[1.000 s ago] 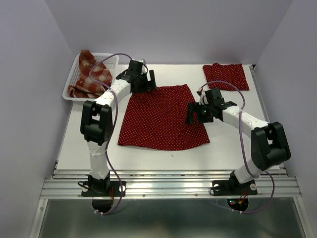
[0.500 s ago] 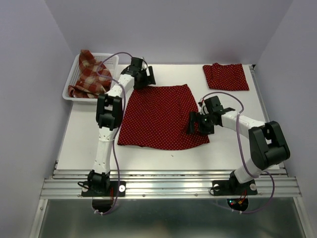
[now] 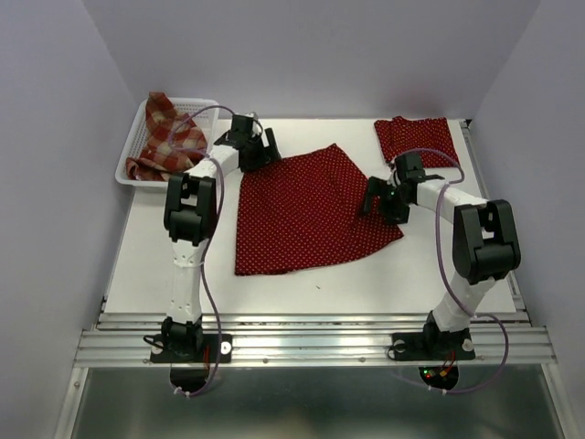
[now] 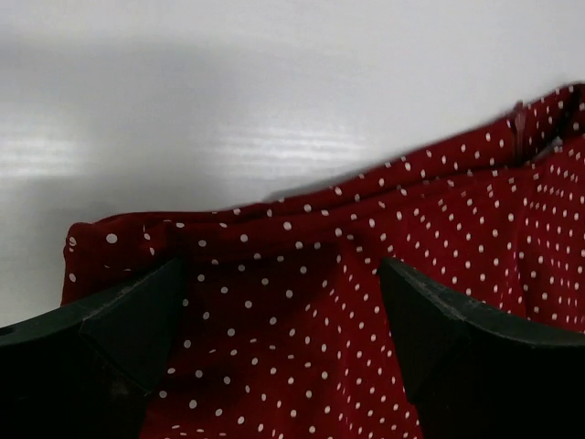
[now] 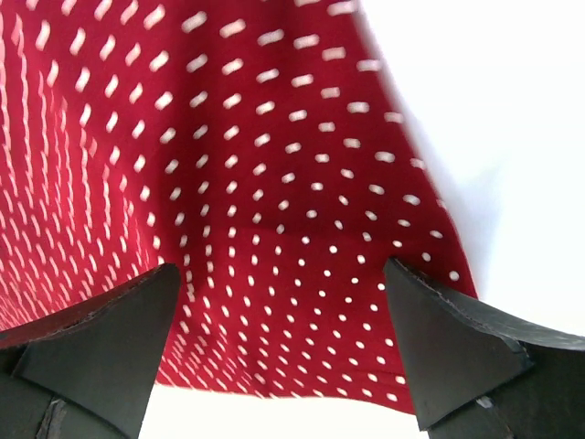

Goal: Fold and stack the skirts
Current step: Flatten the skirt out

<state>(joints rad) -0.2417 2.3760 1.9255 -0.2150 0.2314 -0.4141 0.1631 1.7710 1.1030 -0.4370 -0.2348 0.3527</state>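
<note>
A dark red polka-dot skirt [image 3: 311, 215] lies spread and slanted on the white table. My left gripper [image 3: 253, 152] is over its far left waist corner. Its jaws stand apart with bunched cloth between them in the left wrist view [image 4: 279, 274]. My right gripper [image 3: 376, 200] is over the skirt's right edge. Its jaws also stand apart with the cloth [image 5: 274, 183] below them, and the hem and bare table show beneath. A second polka-dot skirt [image 3: 416, 139] lies folded at the far right. The plaid skirt [image 3: 169, 137] lies crumpled in the basket.
A white mesh basket [image 3: 129, 161] stands at the far left corner of the table [image 3: 457, 274]. Purple walls close in the left, back and right. A metal rail [image 3: 311, 343] runs along the near edge by the arm bases.
The spread skirt has turned: its right side moved away from me and to the right, so the hem now slants. My right gripper moved with it; my left gripper shifted slightly left.
</note>
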